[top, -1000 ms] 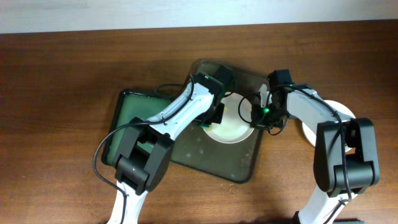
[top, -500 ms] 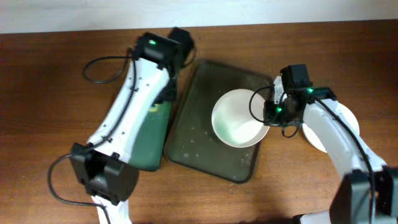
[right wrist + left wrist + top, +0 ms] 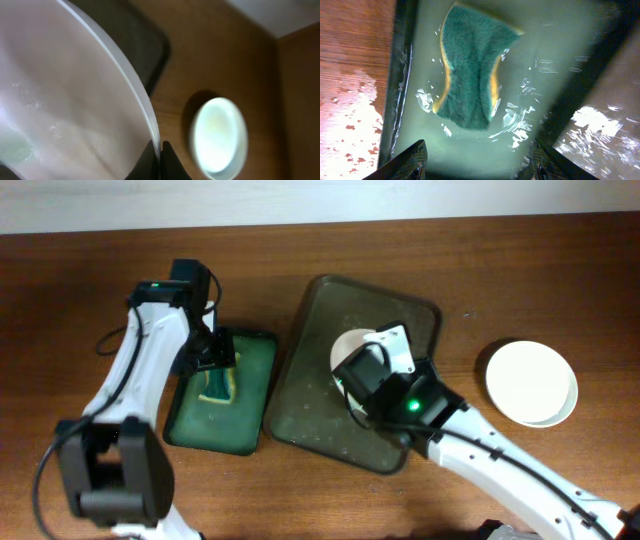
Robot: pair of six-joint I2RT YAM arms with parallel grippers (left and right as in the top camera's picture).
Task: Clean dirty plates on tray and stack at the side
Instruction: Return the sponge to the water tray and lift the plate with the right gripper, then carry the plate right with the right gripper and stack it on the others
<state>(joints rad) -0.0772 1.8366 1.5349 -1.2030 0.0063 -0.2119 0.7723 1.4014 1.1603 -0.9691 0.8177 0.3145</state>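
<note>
Over the wooden table [image 3: 480, 260], right pincer [image 3: 160, 152] clamps a glossy white plate [image 3: 60, 100].

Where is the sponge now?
In the overhead view, the sponge lies in the green tray at left, under the open left gripper, beside the dark tray.

Just ahead of the left gripper [image 3: 477, 167], the sponge [image 3: 470, 70] shows a rough, fibrous green face over yellow foam. It lies in a green basin [image 3: 560, 60] that a film of water makes glossy. The plate [image 3: 60, 100] pinched in the right gripper [image 3: 160, 155] is smooth, glossy white, and the table [image 3: 210, 50] beyond it is brown wood.
</note>
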